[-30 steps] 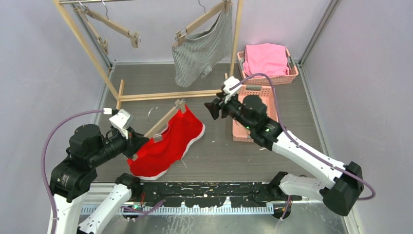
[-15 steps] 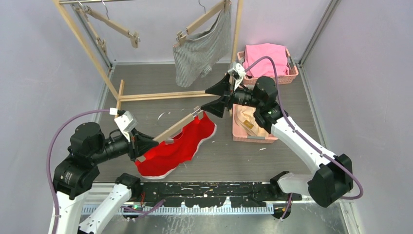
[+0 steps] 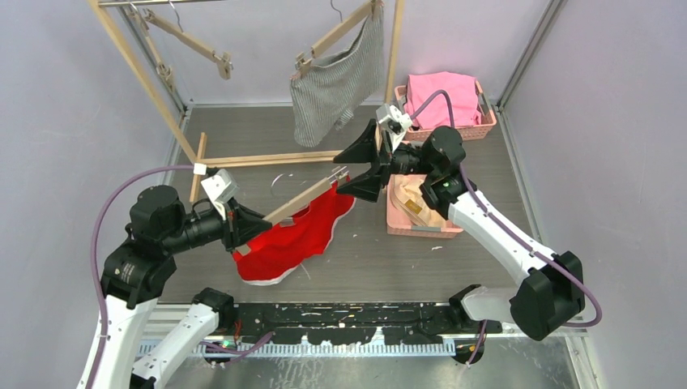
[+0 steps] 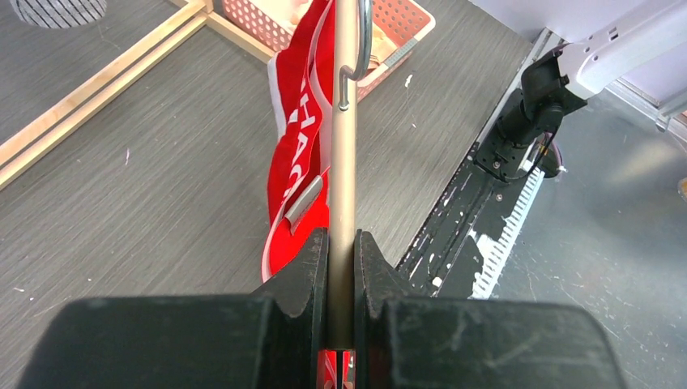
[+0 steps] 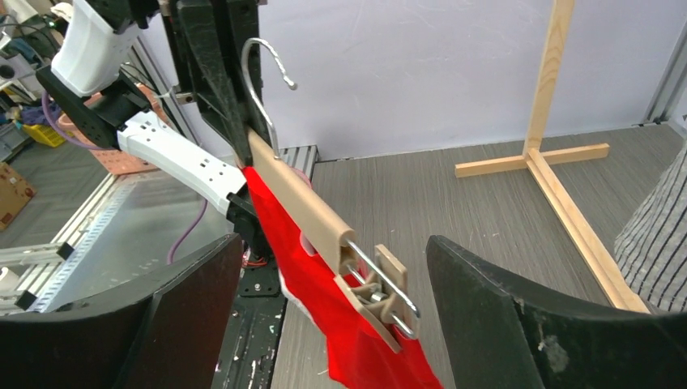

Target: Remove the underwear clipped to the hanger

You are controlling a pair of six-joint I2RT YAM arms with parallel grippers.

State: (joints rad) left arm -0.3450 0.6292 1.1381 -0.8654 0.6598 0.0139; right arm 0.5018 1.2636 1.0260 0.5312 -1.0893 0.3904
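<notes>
Left hand tight on hanger, right hand wide apart around clip on red underwear

The left arm and right arm are built alike, with smooth white link shells between black, drum-shaped joint housings. A purple cable loops along each arm from the wrist to the lower joints. A small white camera block sits on each wrist. The left gripper and right gripper have matte black, wedge-shaped fingers, faintly scuffed with pale specks. One white shell shows rows of small dark holes.
</notes>
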